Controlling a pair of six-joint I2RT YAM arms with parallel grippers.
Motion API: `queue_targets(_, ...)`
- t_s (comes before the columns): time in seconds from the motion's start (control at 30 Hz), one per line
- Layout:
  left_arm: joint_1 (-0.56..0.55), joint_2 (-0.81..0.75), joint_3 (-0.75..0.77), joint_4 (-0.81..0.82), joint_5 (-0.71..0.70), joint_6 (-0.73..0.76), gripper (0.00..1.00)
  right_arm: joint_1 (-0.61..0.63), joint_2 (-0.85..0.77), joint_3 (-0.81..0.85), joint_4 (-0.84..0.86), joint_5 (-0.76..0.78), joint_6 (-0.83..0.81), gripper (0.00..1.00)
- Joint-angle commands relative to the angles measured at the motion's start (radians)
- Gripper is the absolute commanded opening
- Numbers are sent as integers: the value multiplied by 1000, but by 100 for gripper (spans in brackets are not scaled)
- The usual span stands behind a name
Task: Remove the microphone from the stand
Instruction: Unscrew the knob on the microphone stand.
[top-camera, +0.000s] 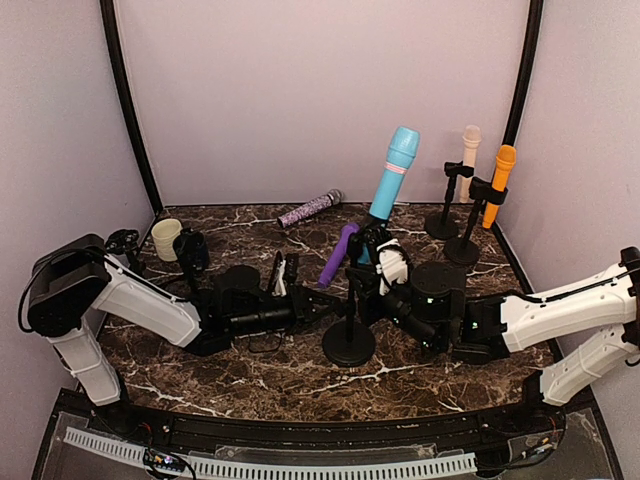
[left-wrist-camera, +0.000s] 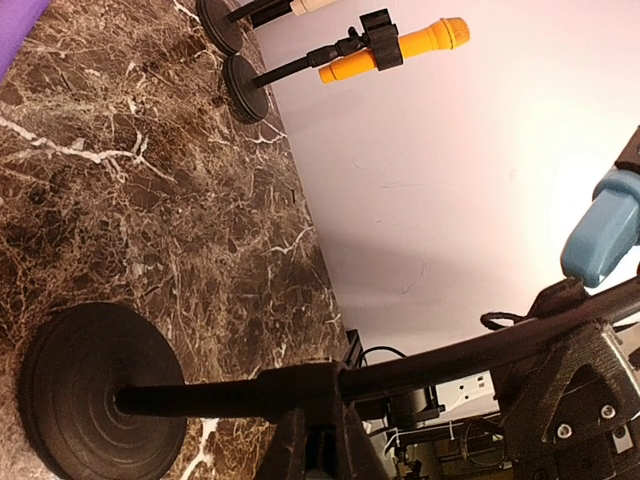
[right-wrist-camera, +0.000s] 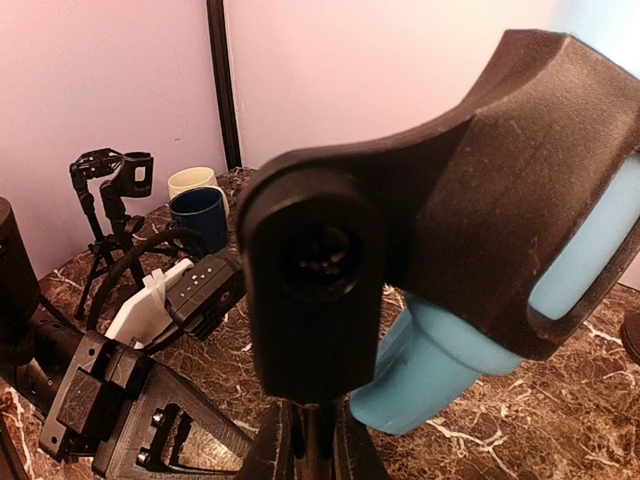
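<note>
A light-blue microphone (top-camera: 395, 172) sits tilted in the black clip (right-wrist-camera: 420, 230) of the centre stand, whose round base (top-camera: 348, 345) rests on the marble table. My left gripper (top-camera: 325, 305) is shut on the stand's pole (left-wrist-camera: 220, 392) a little above the base (left-wrist-camera: 98, 405). My right gripper (top-camera: 378, 290) is shut on the same pole just under the clip, with the microphone's blue lower end (right-wrist-camera: 450, 375) right beside its fingers (right-wrist-camera: 280, 445). In the left wrist view the blue microphone (left-wrist-camera: 600, 230) shows at the right edge.
A purple microphone (top-camera: 338, 255) leans just left of the stand. A glittery microphone (top-camera: 310, 209) lies at the back. Orange (top-camera: 500, 178) and beige (top-camera: 470, 150) microphones stand on their own stands back right. A cream cup (top-camera: 166, 238), a dark cup (top-camera: 190, 250) and an empty small stand (right-wrist-camera: 112, 185) are back left.
</note>
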Motion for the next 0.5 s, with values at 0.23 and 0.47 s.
queue_targets(0.23, -4, 58, -102, -131, 16, -114, 3, 14, -36, 19, 109, 25, 11, 0)
queue_targets(0.47, 20, -89, 9, -391, -73, 180, 50, 13, -53, 27, 87, 22, 21, 0)
